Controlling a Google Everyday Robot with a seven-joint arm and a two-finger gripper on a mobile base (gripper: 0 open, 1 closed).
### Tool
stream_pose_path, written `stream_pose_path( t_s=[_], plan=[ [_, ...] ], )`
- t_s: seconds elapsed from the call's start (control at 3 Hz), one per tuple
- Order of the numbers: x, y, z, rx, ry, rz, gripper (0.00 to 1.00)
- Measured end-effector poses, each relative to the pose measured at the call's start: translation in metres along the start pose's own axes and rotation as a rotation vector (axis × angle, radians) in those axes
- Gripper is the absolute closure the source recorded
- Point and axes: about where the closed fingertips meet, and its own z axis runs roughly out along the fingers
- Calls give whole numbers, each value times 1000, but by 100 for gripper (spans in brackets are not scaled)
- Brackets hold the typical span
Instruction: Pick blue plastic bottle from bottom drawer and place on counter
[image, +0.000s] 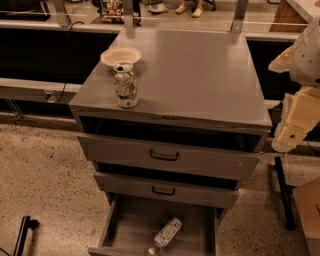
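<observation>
The blue plastic bottle (166, 233), clear with a white cap and a pale label, lies on its side on the floor of the open bottom drawer (120, 227), cap toward the front. The grey counter (200, 75) tops the cabinet. My gripper (291, 134) hangs at the far right, beside the cabinet's right edge above the height of the counter top. It is well above and to the right of the bottle and holds nothing that I can see.
A white-and-green drink can (126, 85) stands at the counter's front left, with a white bowl (120, 56) just behind it. Two drawer fronts with black handles (164, 156) sit slightly pulled out above the bottom drawer. A black stand (284, 192) stands on the floor at the right.
</observation>
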Motion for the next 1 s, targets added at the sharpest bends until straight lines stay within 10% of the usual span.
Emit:
stream_pose_path(
  t_s=[1.0],
  plan=[
    [-26,20,31,-27,-81,-93,0]
  ],
)
